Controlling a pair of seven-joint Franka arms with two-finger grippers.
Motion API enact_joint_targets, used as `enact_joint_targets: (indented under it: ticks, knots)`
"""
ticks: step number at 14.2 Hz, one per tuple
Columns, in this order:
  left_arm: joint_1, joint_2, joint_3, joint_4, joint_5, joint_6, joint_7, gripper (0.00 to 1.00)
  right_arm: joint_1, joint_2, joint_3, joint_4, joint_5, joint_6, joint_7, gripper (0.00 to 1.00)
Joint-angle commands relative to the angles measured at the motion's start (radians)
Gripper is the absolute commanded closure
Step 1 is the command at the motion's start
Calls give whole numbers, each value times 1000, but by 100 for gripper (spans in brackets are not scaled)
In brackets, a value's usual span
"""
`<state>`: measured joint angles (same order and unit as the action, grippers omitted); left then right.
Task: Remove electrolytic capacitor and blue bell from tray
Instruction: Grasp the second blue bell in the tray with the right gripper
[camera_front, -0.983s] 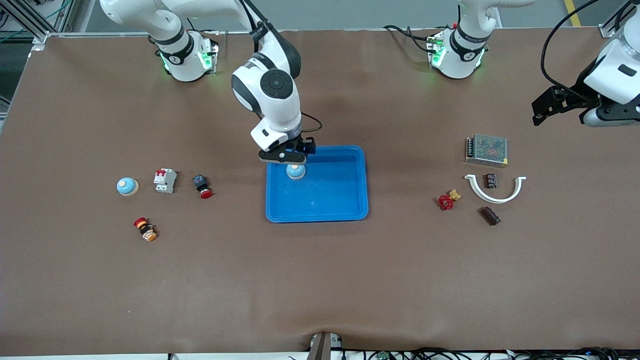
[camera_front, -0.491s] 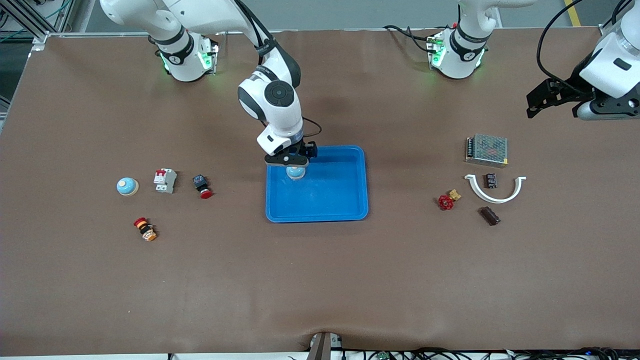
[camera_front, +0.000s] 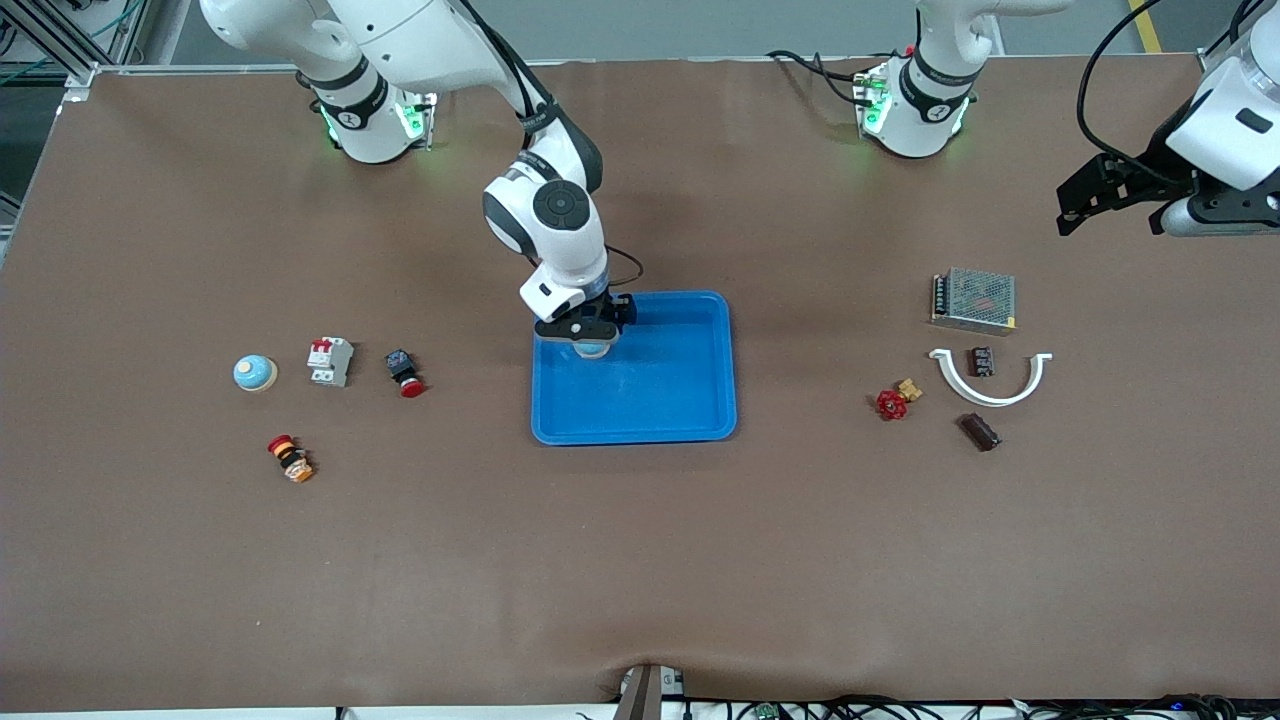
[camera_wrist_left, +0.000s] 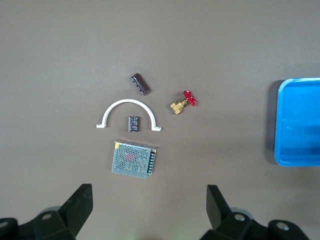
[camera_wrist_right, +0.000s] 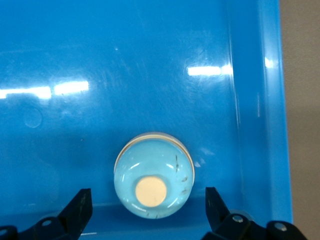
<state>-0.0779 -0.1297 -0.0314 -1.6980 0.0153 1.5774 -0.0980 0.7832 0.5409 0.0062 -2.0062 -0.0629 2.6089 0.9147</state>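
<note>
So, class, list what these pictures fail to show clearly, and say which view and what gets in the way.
1. Front view: the bell in the blue tray is mostly covered by the right pincer.
2. Right wrist view: whether that bell rests on the tray floor cannot be told.
3. Front view: the left pincer is too dark to show its fingers apart.
4. Labels on the two dark parts are too small.

High front camera and both downward wrist cameras share the blue tray (camera_front: 690, 400).
</note>
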Motion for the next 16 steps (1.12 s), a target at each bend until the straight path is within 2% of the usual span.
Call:
enact_joint_targets:
  ticks: [1,6,7,9,13,16]
  knots:
    - [-8,36,5,54,-18,-27,0,0,17,28,-34,14,-41,31,30,0]
    - [-5,38,5,49,-17,-28,-26,0,18,56,-37,20,-41,68,30,0]
    - [-5,38,5,48,-17,-27,-26,0,18,56,-37,21,-41,68,30,3]
    - [-2,38,5,46,-17,-30,-22,0,18,57,-37,27,-40,66,32,23]
    - [0,33,5,47,-17,-56,-19,0,18,57,-35,35,-40,62,52,47]
    - [1,35,5,46,-17,-56,-19,0,16,54,-35,38,-38,56,50,49]
